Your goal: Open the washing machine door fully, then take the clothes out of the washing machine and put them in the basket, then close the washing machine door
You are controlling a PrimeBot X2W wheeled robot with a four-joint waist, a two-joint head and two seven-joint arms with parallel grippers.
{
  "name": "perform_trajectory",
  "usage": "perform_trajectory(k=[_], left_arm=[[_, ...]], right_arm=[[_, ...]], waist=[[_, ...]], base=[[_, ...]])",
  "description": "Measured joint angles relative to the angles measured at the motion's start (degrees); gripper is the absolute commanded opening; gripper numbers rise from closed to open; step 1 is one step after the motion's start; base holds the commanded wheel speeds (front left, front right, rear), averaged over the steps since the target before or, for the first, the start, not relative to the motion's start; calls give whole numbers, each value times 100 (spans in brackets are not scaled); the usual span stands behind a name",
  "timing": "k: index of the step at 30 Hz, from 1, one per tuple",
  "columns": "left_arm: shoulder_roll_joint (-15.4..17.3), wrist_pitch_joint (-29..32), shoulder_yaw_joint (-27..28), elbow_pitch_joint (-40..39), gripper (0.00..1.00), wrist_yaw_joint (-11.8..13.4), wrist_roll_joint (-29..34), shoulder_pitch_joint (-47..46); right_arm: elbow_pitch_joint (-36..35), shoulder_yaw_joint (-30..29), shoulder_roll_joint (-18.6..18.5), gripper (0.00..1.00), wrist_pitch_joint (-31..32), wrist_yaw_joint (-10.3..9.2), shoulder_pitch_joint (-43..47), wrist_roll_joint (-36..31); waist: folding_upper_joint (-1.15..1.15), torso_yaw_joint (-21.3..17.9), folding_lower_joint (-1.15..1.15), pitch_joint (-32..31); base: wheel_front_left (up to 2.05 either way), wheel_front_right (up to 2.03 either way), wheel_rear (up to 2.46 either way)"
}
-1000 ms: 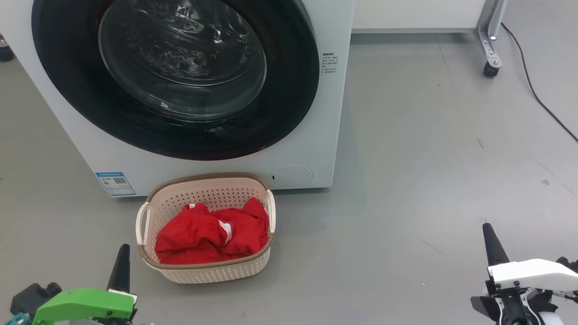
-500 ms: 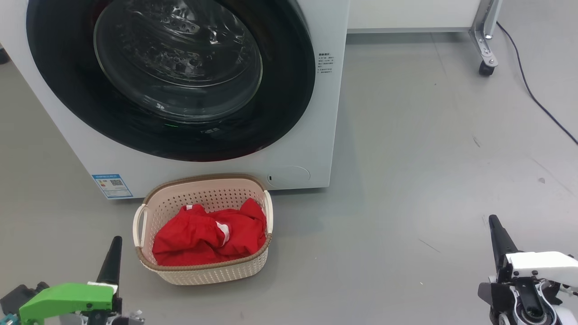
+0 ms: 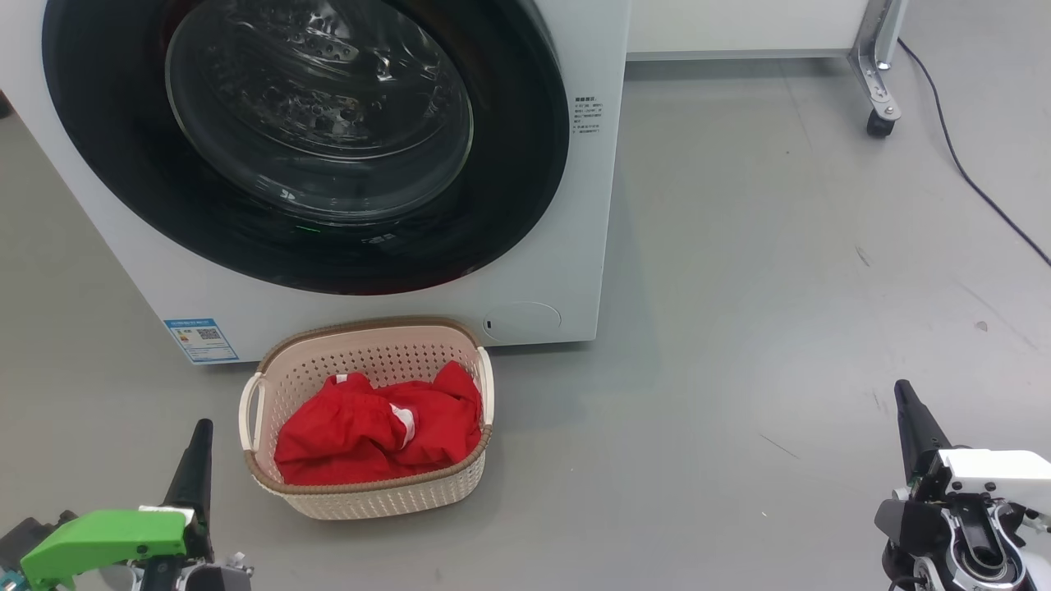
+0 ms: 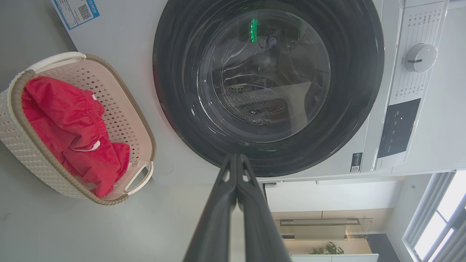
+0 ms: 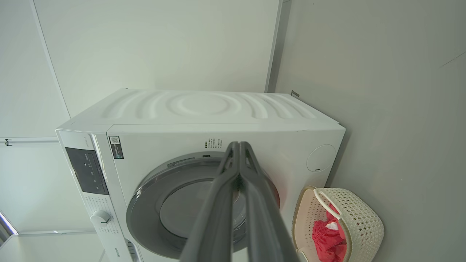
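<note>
The left gripper point(image 3: 200, 428) hung low over the grey floor point(image 3: 739, 287), just to the left of the basket point(image 3: 369, 501), its two dark fingers pressed together with nothing between them. The right gripper point(image 3: 904, 387) was pinched tight and empty too, well off to the right. The red clothes point(image 3: 361, 435) lay heaped inside the basket, which sat close in front of the washing machine point(image 3: 595, 246), below the washing machine door point(image 3: 525, 180), which was closed flush.
</note>
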Motion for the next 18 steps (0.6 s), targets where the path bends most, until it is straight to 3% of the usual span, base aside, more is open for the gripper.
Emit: perform_trajectory(k=[18], left_arm=[[0, 0, 9, 8, 0, -1, -1, -1]], right_arm=[[45, -12, 0, 0, 2, 4, -43, 0]], waist=[[0, 0, 0, -2]], base=[[0, 0, 0]])
